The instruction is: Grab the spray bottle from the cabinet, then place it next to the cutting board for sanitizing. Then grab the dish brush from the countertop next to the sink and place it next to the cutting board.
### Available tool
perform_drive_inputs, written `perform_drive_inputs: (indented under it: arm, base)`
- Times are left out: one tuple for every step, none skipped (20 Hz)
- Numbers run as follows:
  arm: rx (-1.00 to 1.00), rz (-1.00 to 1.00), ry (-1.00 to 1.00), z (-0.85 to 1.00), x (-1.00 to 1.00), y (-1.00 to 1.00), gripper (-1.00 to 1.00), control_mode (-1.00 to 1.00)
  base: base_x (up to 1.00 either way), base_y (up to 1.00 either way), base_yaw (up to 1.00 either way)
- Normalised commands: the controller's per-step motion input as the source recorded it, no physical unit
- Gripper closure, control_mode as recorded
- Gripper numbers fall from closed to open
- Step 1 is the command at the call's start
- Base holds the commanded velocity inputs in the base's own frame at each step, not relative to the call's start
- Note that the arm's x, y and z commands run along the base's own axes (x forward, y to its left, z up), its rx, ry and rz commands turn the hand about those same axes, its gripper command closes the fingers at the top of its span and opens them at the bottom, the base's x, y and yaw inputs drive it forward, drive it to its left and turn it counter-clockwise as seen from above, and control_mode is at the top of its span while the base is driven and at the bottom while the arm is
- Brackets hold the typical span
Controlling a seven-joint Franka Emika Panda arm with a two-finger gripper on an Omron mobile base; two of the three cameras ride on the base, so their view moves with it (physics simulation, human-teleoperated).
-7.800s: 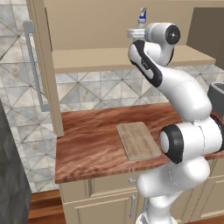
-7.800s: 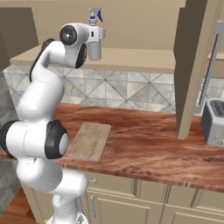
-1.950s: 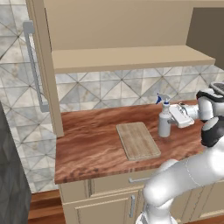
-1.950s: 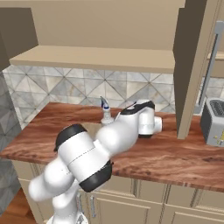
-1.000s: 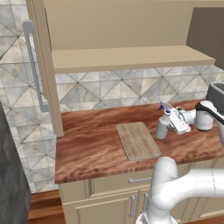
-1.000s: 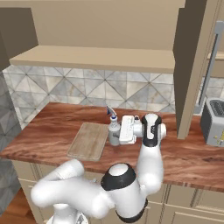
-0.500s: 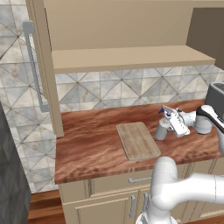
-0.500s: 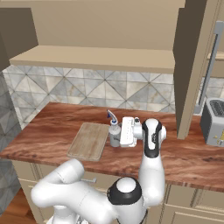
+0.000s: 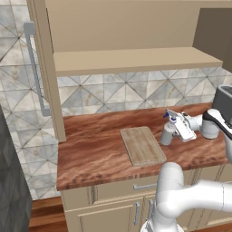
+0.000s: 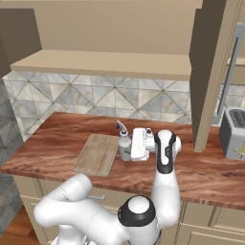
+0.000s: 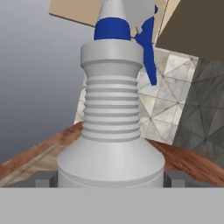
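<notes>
1. The pale grey cylindrical spray bottle with the blue-and-white trigger nozzle [image 9: 168, 131] stands upright on the reddish-brown wood-grain worktop [image 9: 95, 140], just beside the right long edge of the thin light-tan wooden cutting board [image 9: 142, 145].
2. The board lies flat near the worktop's front edge, roughly midway along the visible slab; in the right base view the bottle [image 10: 125, 144] sits at the board's [image 10: 98, 153] far right corner, close to it, though I cannot tell whether they touch.
3. The tool [image 9: 177, 128] is level with the bottle's upper part, its white body lying horizontally over the worktop and reaching in from the right.
4. In the hand view the bottle's ribbed neck [image 11: 112, 105] fills the middle, with the two dark fingertips [image 11: 43, 179] low on either side of its shoulder.
5. The jaws stand wide, straddling the bottle; whether the pads press on it cannot be told.
6. Above, the tall beige wooden cabinet's plain shelf [image 9: 136, 61] runs over the tiled wall, its door [image 9: 43, 68] with the long grey bar handle swung open at the left.
</notes>
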Motion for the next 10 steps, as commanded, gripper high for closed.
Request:
perform_drive_inputs:
  arm:
    - [-0.08,0.00,0.04,-0.54,0.11,0.07,1.00,-1.00]
    - [-0.09,0.00,0.04,-0.56,0.12,0.11,-1.00,-1.00]
    - [-0.09,0.00,0.03,-0.53,0.13,0.09,-1.00,-1.00]
    - [-0.09,0.00,0.01,-0.51,0.09,0.09,-1.00,-1.00]
    - [-0.07,0.00,0.00,-0.46,0.06,0.01,-1.00,-1.00]
    - [-0.05,0.00,0.00,-0.39,0.00,0.00,-1.00,-1.00]
    - [-0.03,0.00,0.00,-0.40,0.00,0.00,-1.00,-1.00]
    - [-0.02,0.00,0.00,-0.36,0.00,0.00,-1.00,-1.00]
    - [-0.01,0.00,0.00,-0.33,0.00,0.00,-1.00,-1.00]
    - [0.00,0.00,0.00,-0.29,0.00,0.00,-1.00,-1.00]
  base:
    - [0.00,0.00,0.00]
    - [0.00,0.00,0.00]
    - [0.00,0.00,0.00]
    - [0.00,0.00,0.00]
    - [0.00,0.00,0.00]
    - [0.00,0.00,0.00]
    - [0.00,0.00,0.00]
    - [0.00,0.00,0.00]
    - [0.00,0.00,0.00]
    - [0.00,0.00,0.00]
